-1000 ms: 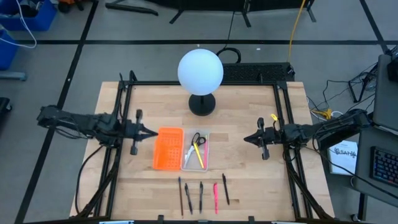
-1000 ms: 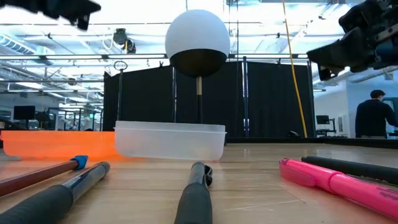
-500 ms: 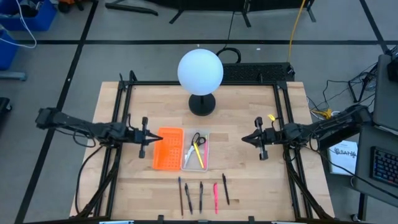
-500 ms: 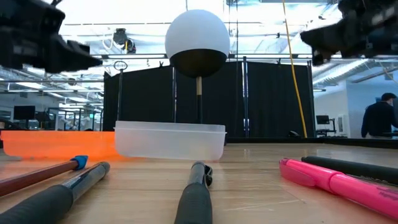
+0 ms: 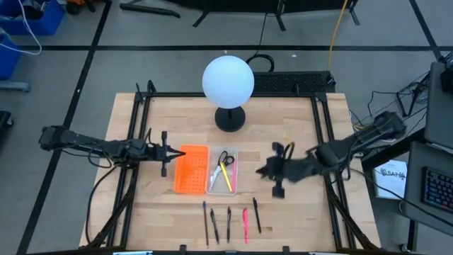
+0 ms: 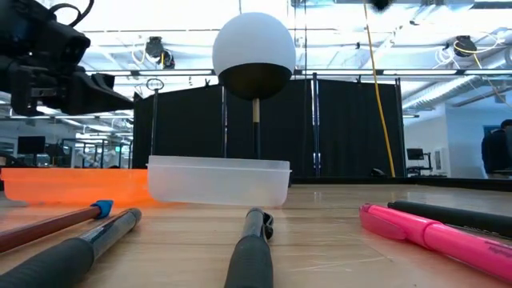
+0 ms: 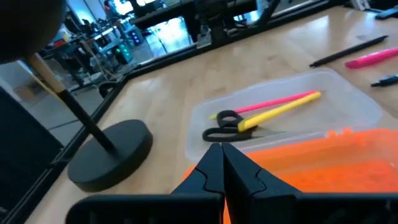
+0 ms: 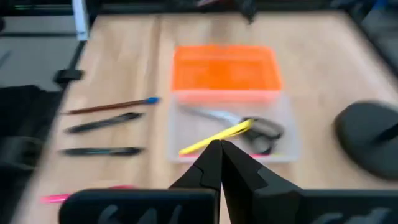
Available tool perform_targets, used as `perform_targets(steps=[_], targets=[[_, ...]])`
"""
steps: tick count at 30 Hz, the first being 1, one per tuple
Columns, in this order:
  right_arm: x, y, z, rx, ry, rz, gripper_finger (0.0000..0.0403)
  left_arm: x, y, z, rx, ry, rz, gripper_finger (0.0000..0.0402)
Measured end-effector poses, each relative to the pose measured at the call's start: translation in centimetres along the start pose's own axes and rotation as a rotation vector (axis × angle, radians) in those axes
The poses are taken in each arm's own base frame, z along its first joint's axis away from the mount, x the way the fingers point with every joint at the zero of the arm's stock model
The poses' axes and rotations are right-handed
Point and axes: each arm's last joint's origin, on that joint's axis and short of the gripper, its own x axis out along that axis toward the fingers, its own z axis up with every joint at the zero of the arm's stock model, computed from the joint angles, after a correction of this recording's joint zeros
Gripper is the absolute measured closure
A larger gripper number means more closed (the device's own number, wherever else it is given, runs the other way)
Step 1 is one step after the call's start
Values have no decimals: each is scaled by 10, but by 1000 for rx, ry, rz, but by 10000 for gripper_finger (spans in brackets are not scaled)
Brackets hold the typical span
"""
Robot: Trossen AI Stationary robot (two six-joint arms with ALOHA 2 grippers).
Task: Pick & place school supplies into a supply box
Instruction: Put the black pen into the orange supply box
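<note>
- Both sets of jaws are pinched fully closed with nothing in them. The left gripper (image 5: 175, 151) sits at the orange half's outer edge, and the right gripper (image 5: 260, 171) hangs over bare wood just beside the clear tray.
- The supply box (image 5: 192, 170) lies near the table's (image 5: 283, 212) middle, in front of the white globe lamp (image 5: 228, 82): an orange grid-patterned half joined to a shallow clear tray.
- The left wrist view shows what's in the tray: the scissors (image 7: 225, 126), a yellow pencil (image 7: 283, 107) and a pink one (image 7: 267, 104). The scissors' handles look black there.
- The low view can't see into the tray at all. It only gets the frosted wall, plus the pens up close.
- From above I count five pens (image 5: 228, 223) in a row along the front edge of the table, well clear of the box. One is pink (image 5: 245, 224), and the rest are dark.
</note>
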Motion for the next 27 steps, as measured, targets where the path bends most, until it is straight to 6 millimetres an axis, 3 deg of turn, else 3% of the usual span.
perform_targets(steps=[5, 8, 11, 14, 18, 23, 27], targets=[[3, 56, 47, 99, 171, 5, 403, 0, 4, -3, -30, 35, 63, 391], [14, 94, 62, 159, 225, 29, 403, 0, 5, -6, -48, 81, 131, 382], [28, 128, 64, 267, 291, 72, 403, 0, 6, -8, -70, 113, 175, 379], [44, 150, 55, 455, 352, 48, 403, 0, 6, -10, -85, 129, 172, 378], [61, 160, 34, 674, 355, -113, 403, 0, 6, -10, -128, 125, 176, 377], [91, 156, -11, 845, 422, -293, 393, 0, 6, -10, -139, 123, 177, 376], [110, 144, -42, 923, 515, -377, 352, 0, 6, -10, -128, 123, 175, 376]])
